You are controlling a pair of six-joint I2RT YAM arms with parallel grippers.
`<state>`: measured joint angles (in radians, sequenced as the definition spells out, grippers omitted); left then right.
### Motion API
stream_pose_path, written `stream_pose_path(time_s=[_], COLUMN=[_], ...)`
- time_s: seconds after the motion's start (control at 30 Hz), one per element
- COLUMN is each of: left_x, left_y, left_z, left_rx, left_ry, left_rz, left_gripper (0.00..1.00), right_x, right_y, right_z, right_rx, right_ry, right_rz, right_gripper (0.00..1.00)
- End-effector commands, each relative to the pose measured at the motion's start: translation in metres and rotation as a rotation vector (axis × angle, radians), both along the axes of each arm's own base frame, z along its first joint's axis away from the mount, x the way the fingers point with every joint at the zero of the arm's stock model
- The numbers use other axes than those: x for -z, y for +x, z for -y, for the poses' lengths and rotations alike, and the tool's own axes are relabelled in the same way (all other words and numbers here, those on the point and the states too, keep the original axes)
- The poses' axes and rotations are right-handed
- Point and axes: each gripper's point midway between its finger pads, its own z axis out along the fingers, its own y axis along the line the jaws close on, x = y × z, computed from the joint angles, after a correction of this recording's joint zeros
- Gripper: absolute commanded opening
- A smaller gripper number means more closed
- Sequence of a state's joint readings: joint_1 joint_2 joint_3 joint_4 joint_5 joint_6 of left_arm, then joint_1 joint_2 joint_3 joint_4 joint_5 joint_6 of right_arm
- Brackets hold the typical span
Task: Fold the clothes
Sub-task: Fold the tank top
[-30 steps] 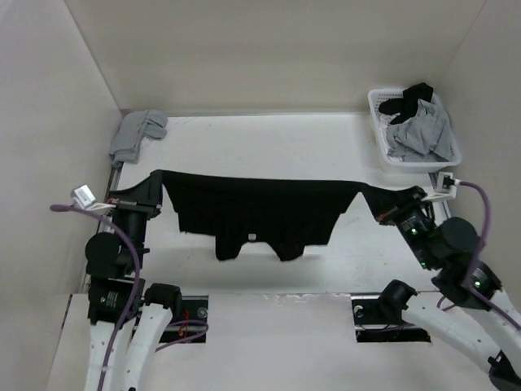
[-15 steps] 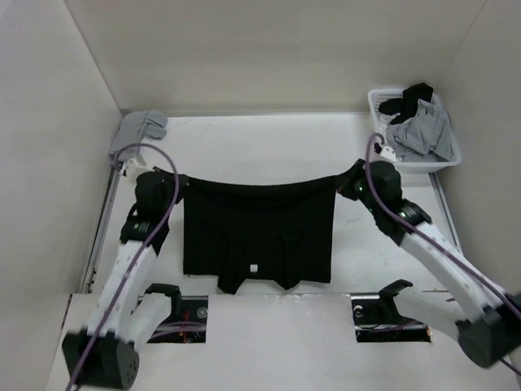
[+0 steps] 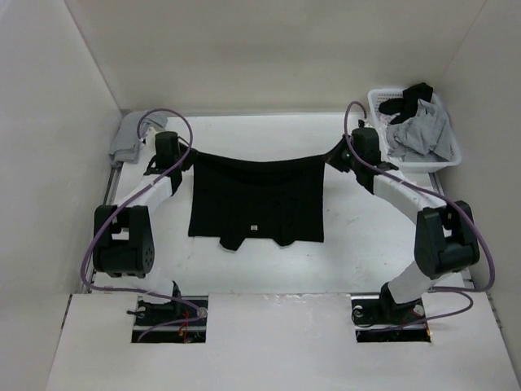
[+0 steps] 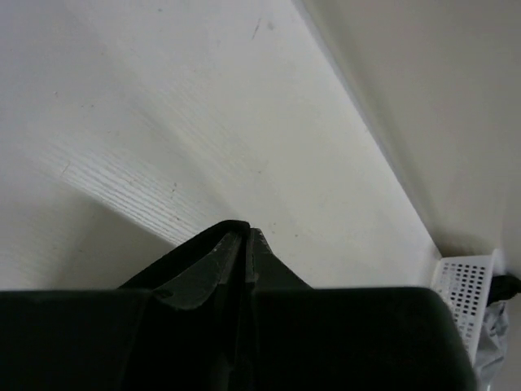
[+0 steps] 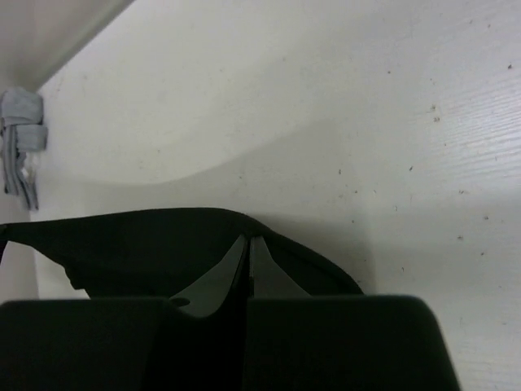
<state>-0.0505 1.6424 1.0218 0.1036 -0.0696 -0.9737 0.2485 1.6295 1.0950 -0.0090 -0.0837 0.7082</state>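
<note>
We hold left fingers and right fingers clamped on the black garment's far corners, its length lying nearward from both.

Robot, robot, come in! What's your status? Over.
Left gripper, right gripper shut on far corners of black shirt. Shirt stretched between them. Basket, grey clothes off to the sides, nothing blocking.

The left arm and right arm have white tubular links and bulky black joints, with a purple cable looping along each. Matte black wedge-shaped fingers form the left gripper and right gripper.
</note>
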Motion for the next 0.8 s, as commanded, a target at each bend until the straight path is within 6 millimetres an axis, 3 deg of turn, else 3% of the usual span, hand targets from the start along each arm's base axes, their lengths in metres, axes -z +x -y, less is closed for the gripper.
stream_pose_path(time_s=[0.0, 0.37, 0.57, 0.77], left_x=[-0.057, -0.029, -0.009, 0.035], left_y=[-0.01, -0.129, -0.178, -0.215], left_z=[0.0, -0.019, -0.016, -0.014], left_rx=[-0.003, -0.033, 0.011, 0.005], left_ry=[-0.027, -0.073, -0.082, -0.1], left_rz=[0.192, 0.24, 0.213, 0.12], left_gripper=[0.0, 0.0, 0.02, 0.03], right_x=[-0.032, -0.002, 0.034, 0.069], right_y=[-0.01, -0.135, -0.187, -0.223], right_z=[0.002, 0.01, 0.016, 0.002], right_rx=[0.0, -0.011, -0.02, -0.028], right_ry=[0.04, 0.047, 0.053, 0.087], right_rz=[0.116, 0.131, 0.045, -0.082], right_gripper=[0.0, 0.0, 0.0, 0.0])
